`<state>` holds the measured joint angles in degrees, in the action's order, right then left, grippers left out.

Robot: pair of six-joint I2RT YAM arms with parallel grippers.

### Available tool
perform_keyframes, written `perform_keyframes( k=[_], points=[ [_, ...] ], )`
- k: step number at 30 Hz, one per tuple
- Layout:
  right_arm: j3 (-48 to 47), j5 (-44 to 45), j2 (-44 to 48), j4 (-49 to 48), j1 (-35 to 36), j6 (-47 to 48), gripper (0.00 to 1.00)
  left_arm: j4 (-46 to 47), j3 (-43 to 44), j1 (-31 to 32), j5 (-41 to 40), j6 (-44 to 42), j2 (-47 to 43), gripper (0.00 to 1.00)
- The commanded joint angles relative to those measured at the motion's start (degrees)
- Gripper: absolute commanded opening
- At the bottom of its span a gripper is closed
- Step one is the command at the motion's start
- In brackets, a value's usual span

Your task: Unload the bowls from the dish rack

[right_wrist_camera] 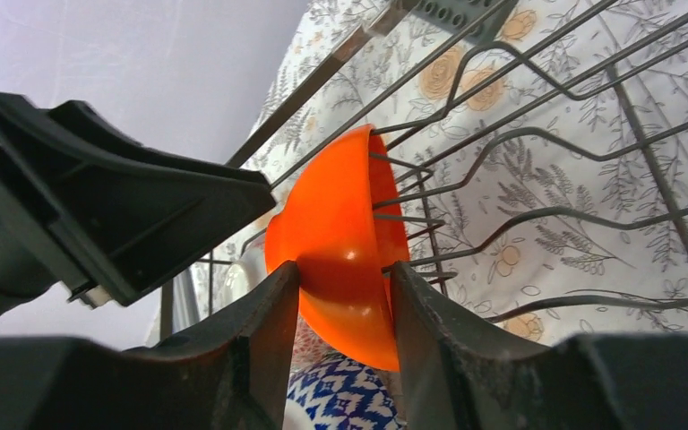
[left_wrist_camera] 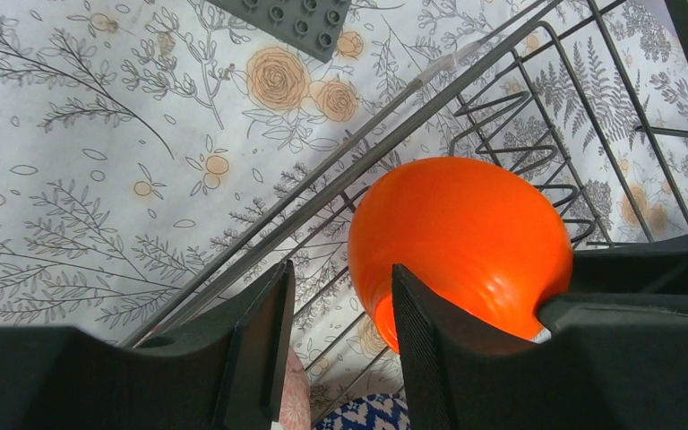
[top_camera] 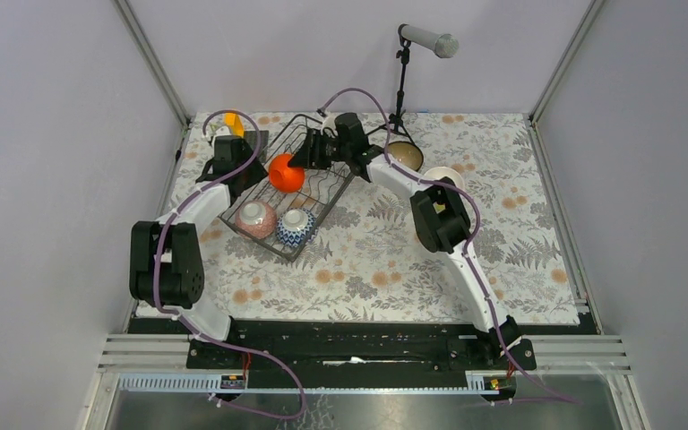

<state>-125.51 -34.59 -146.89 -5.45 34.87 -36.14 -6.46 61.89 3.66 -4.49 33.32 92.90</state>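
Two hands flank one orange bowl, and we read the scene from the left. Our left hand (left_wrist_camera: 340,273) hangs at the left rim of the wire rack (top_camera: 325,199). Its fingers (left_wrist_camera: 264,340) are apart, with the orange bowl's edge between them. Just right of it, the orange bowl (top_camera: 285,173) stands on edge among the tines in the rack's far half. Nearer us, a pink speckled bowl (top_camera: 255,218) and a blue-and-white bowl (top_camera: 296,227) sit side by side in the rack. Our right hand (right_wrist_camera: 345,269) is closing on the orange bowl, one finger at each face of its wall. Further right, out on the flowered counter (top_camera: 394,260), a beige-lined bowl (top_camera: 405,154) and a pale bowl (top_camera: 445,176) rest beside the right arm.
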Motion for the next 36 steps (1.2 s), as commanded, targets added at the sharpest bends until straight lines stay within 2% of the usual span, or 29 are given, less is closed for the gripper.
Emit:
perform_keyframes(
  k=[1,8,15,26,31,36],
  points=[
    [5.3,-5.2,5.5,-9.1,0.0,-4.2,0.43,4.1,-0.8,-0.5,3.1,0.9,1.3,0.48],
    [7.7,-7.6,6.4,-12.9,0.1,-6.9,0.30,4.5,-1.4,-0.5,3.2,1.6,0.9,0.47],
    [8.6,-9.9,5.5,-17.6,0.2,-10.8,0.09,5.0,-2.9,-0.5,0.8,2.8,-2.1,0.47],
    [9.2,-13.0,5.2,-27.2,0.3,-18.2,0.00,7.8,-6.9,-0.6,-3.8,5.0,-8.5,0.45],
    [9.3,-14.1,5.1,-32.8,0.8,-23.1,0.00,9.4,-8.7,-0.6,-5.1,5.7,-11.3,0.45],
    [9.8,-15.9,7.8,-34.8,2.0,-23.3,0.00,12.5,-12.7,-0.6,-7.2,7.5,-16.3,0.45]
  ],
)
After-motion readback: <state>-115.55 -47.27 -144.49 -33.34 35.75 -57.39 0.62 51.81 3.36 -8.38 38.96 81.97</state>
